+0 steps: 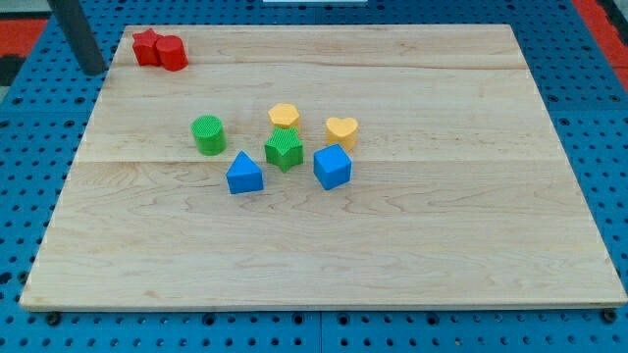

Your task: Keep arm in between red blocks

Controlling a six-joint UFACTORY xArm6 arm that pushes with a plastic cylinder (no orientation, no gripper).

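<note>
My tip (94, 72) stands left of the touching red star (145, 46) and red cylinder (173, 52); no hand shows.

A pale wooden counter (412, 245) of joined planks sits on a blue perforated base (589, 59), with red panels (603, 15) at the view's top corners, under even light

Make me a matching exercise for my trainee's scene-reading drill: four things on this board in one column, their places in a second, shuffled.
Things:
1. red star
2. green cylinder
3. yellow heart
4. my tip

Places:
A. rightmost of the middle cluster
B. off the board's top-left corner
C. leftmost of the middle cluster
D. top-left of the board, touching the other red block

Pairs: 1-D, 2-C, 3-A, 4-B
</note>
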